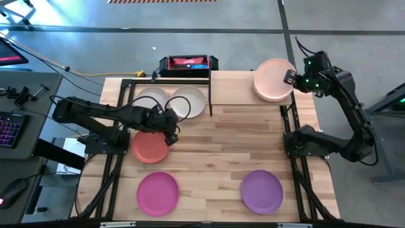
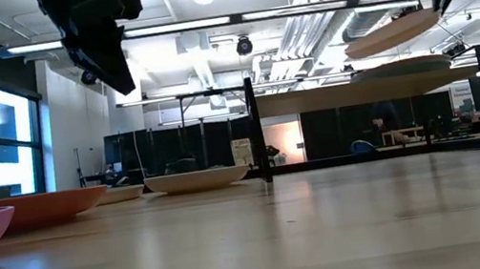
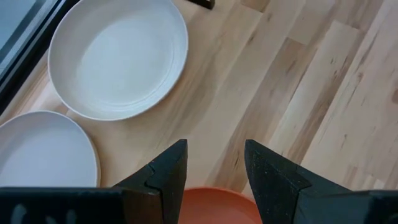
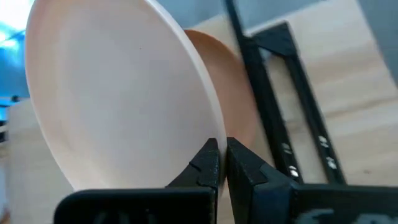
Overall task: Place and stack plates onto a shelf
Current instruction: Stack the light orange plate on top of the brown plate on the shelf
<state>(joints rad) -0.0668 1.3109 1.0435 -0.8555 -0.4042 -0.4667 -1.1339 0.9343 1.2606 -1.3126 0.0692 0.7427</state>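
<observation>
Risk: right gripper (image 4: 221, 152) pinching tilted pink plate (image 1: 273, 78) by its rim above the peach plate (image 4: 233, 93) at shelf (image 1: 231, 88) far edge; could slip or land crooked; left gripper (image 3: 214, 163) open over red plate (image 1: 150, 147)

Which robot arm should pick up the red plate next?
The left one. Its end effector hangs open right over the coral red plate's edge. The right end effector is busy, shut on a dusty pink plate over at the shelf.

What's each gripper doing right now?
Left gripper: open, empty, above the coral plate.
Right gripper: shut on the pink plate, over the shelf.
</observation>
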